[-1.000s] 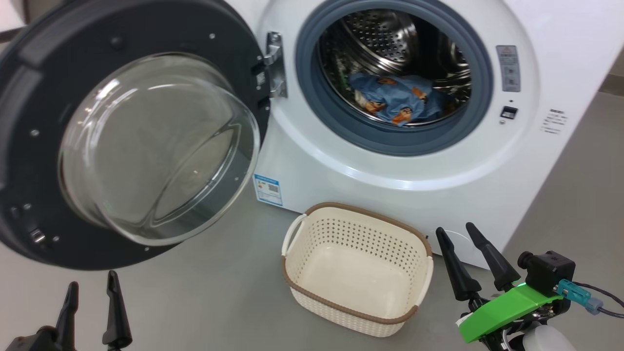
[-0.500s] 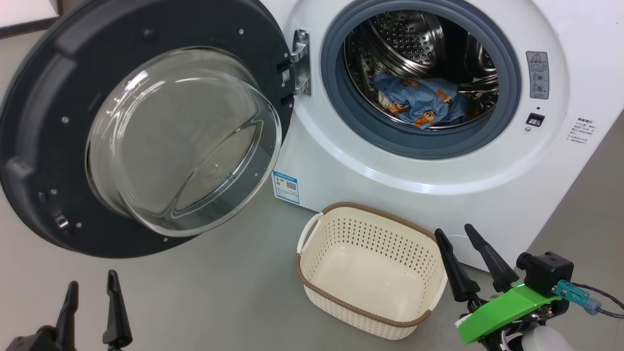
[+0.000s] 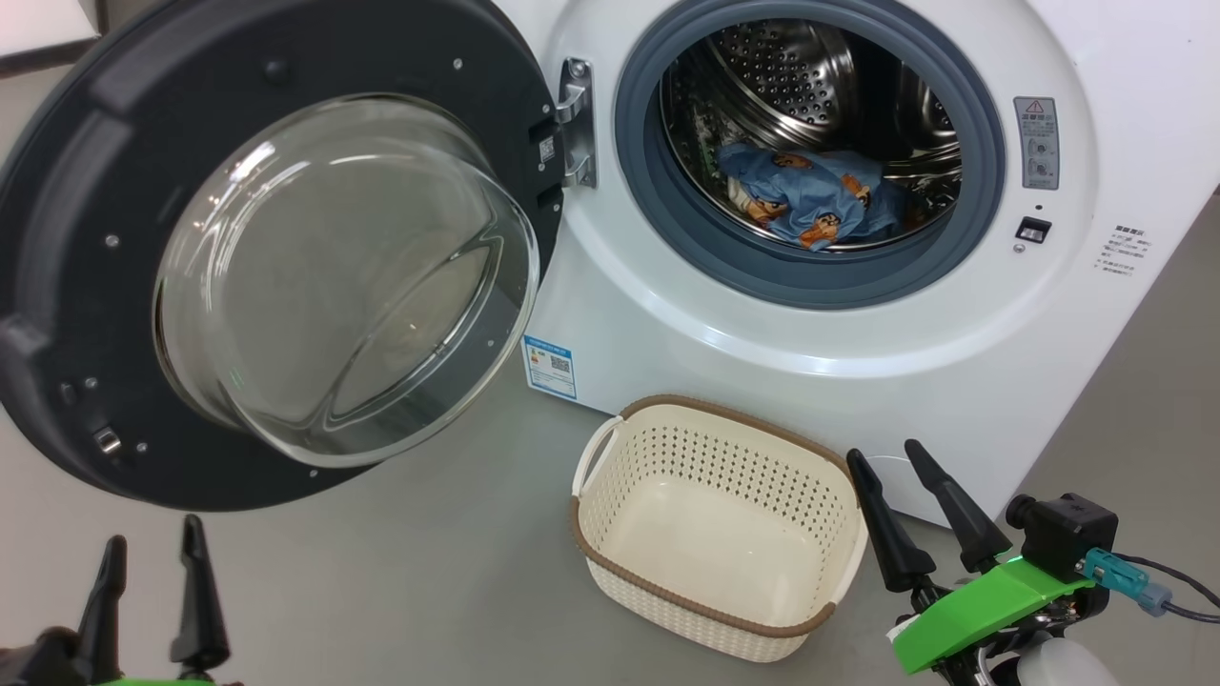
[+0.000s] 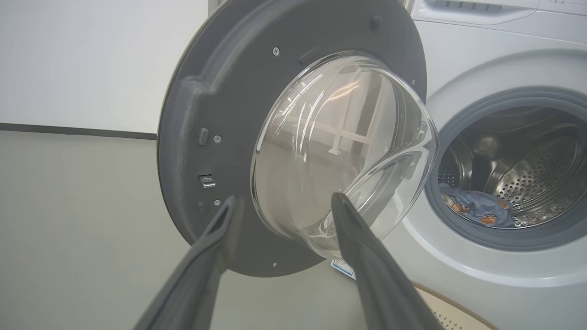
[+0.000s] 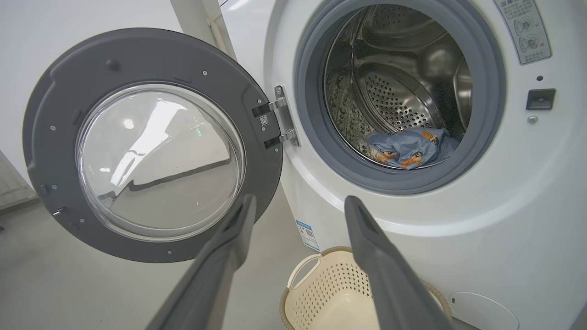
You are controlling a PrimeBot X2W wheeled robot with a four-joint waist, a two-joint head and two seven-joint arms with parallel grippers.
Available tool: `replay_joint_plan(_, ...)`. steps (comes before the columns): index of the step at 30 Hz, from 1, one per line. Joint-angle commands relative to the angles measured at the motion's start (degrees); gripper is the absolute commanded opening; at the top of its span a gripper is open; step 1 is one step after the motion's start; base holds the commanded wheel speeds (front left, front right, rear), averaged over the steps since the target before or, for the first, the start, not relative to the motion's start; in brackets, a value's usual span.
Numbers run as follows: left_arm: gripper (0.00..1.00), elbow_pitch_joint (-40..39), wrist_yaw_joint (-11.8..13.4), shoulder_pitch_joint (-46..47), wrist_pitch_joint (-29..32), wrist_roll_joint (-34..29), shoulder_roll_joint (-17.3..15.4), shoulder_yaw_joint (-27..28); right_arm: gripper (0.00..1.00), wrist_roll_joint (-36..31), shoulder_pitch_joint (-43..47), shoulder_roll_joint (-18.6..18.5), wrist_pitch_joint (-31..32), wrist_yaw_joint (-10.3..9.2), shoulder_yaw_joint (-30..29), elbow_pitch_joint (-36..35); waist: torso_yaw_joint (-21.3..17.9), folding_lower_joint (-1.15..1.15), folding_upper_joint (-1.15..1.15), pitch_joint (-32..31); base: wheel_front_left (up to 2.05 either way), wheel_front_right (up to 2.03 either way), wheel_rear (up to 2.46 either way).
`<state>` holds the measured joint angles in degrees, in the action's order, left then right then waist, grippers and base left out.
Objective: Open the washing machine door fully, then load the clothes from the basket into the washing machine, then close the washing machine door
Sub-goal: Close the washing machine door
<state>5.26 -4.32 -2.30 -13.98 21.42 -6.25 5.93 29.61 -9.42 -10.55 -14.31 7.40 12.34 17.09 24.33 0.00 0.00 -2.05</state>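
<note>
Nearest the camera, the left gripper [image 3: 152,534] sits low at the left and the right gripper [image 3: 884,450] low at the right. Both have their jaws apart and hold nothing.

The basket [image 3: 724,453] stands on the floor [image 3: 429,572] just in front of the washing machine [image 3: 762,362], close beside the right gripper. It is upright and empty.

The washing machine door [image 3: 57,286] stands swung wide on its hinge [image 3: 575,124], inner face toward the robot, with the glass bowl [image 3: 334,286] bulging outward. The dark rim looks intact, and the latch side is the edge farthest from the hinge.

Deepest in, the clothes [image 3: 810,195] lie as a crumpled light blue bundle on the bottom of the steel drum [image 3: 791,67], behind the grey seal [image 3: 637,162]. No fabric appears to hang over the seal.

Assessment: loading appears complete and closing the door is the step in hand. The left arm is better placed. It should get behind the free edge and press on the rim, not the glass, then follow the arc round the hinge until the latch catches. Pressure near the hinge would give poor leverage.
</note>
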Motion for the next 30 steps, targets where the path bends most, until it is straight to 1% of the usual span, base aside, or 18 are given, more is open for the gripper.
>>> replay_joint_plan(1,0.42,-2.1,-0.2,3.0,0.5,1.0,-1.6,2.4,1.0,0.9,-0.8,-0.2,-0.7,0.09,1.3,-1.2,-0.2,0.0,0.0,0.0,0.0,0.0,0.0)
replay_joint_plan(2,0.15,-2.4,-0.4,3.4,0.8,1.4,-1.9,2.6,1.0,0.9,-0.8,-0.2,-0.7,0.09,1.4,-1.2,-0.3,0.0,0.0,0.0,0.0,0.0,0.0)
replay_joint_plan(3,0.0,-2.7,-0.6,3.9,1.1,2.1,-2.1,2.8,1.0,0.9,-0.7,-0.2,-0.7,0.09,1.4,-1.2,-0.4,0.0,0.0,0.0,0.0,0.0,0.0)
replay_joint_plan(9,0.0,-4.5,-1.4,8.0,3.7,7.0,-4.3,4.9,1.0,0.8,-0.5,-0.3,-0.7,0.09,1.5,-1.3,-0.9,0.0,0.0,0.0,0.0,0.0,0.0)
replay_joint_plan(15,0.0,-5.1,-2.1,15.2,7.5,15.6,-7.2,8.8,1.0,0.7,-0.3,-0.6,-0.7,0.09,1.8,-1.3,-1.8,0.0,0.0,0.1,0.0,0.0,0.0)
replay_joint_plan(16,0.0,-5.1,-2.1,15.2,7.5,15.6,-7.2,8.8,1.0,0.7,-0.3,-0.6,-0.7,0.09,1.8,-1.3,-1.8,0.0,0.0,0.1,0.0,0.0,0.0)
replay_joint_plan(17,0.0,-4.9,-2.1,16.7,8.3,17.4,-7.6,9.4,1.0,0.7,-0.4,-0.6,-0.7,0.09,1.8,-1.3,-2.0,0.0,0.0,0.2,0.0,0.0,0.0)
replay_joint_plan(19,0.0,-3.8,-2.2,19.6,10.6,21.6,-8.2,10.8,1.0,0.7,-0.4,-0.8,-0.7,0.09,1.8,-1.3,-2.3,0.0,0.0,0.3,0.0,0.0,0.0)
replay_joint_plan(23,0.0,-0.5,-2.3,25.5,15.4,27.6,-10.7,13.0,1.0,0.6,-0.7,-1.0,-0.7,0.09,2.1,-1.2,-3.3,0.0,0.0,0.8,0.0,0.0,0.0)
replay_joint_plan(30,0.0,8.0,-1.4,34.8,21.9,34.1,-15.5,15.3,1.0,0.3,-1.9,-1.4,-0.7,0.09,2.5,-1.1,-5.6,0.0,0.0,2.7,0.0,0.0,0.0)
